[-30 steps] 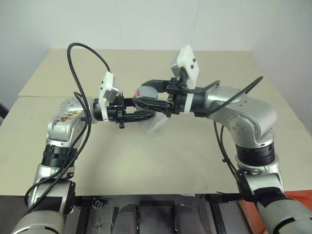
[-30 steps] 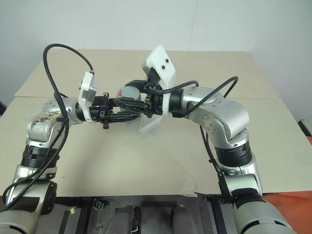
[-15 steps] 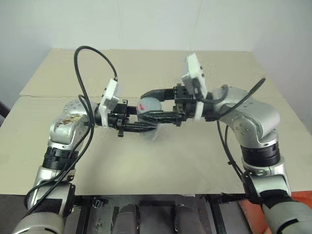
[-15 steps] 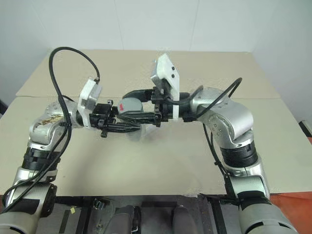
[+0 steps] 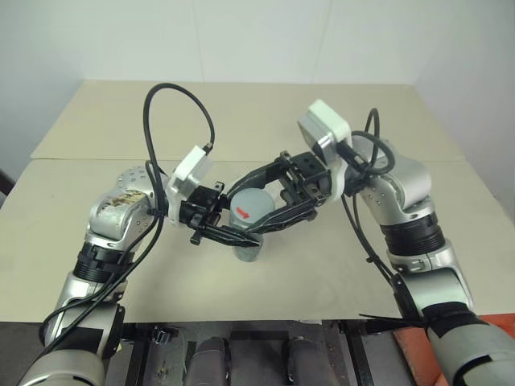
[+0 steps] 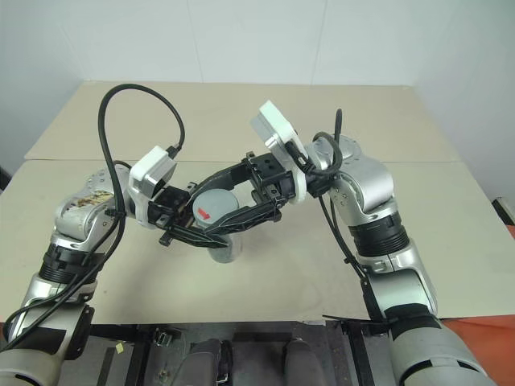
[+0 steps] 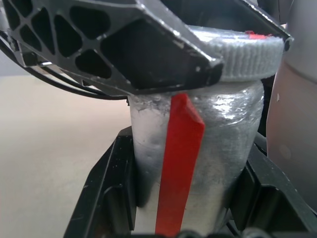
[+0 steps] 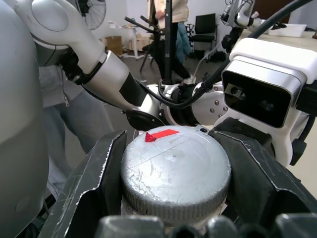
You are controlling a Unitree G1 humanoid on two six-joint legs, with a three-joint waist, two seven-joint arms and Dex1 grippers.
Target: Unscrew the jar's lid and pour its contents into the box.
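Jar (image 5: pixel 249 211) held in the air above the tan table (image 5: pixel 322 257), tipped so its lid (image 8: pixel 176 171) faces up toward the head camera; left gripper (image 5: pixel 229 233) clamped shut on the jar's silver body beside the red stripe (image 7: pixel 178 163), right gripper (image 8: pixel 176 186) pinching the ribbed lid rim from both sides. Step in hand, by my reading: unscrewing, lid still seated on the jar. Next move calls for the right wrist to twist the lid while the left holds the body firm; no box is in view.

Scratched metallic jar (image 7: pixel 198 163), ribbed lid (image 8: pixel 176 173)
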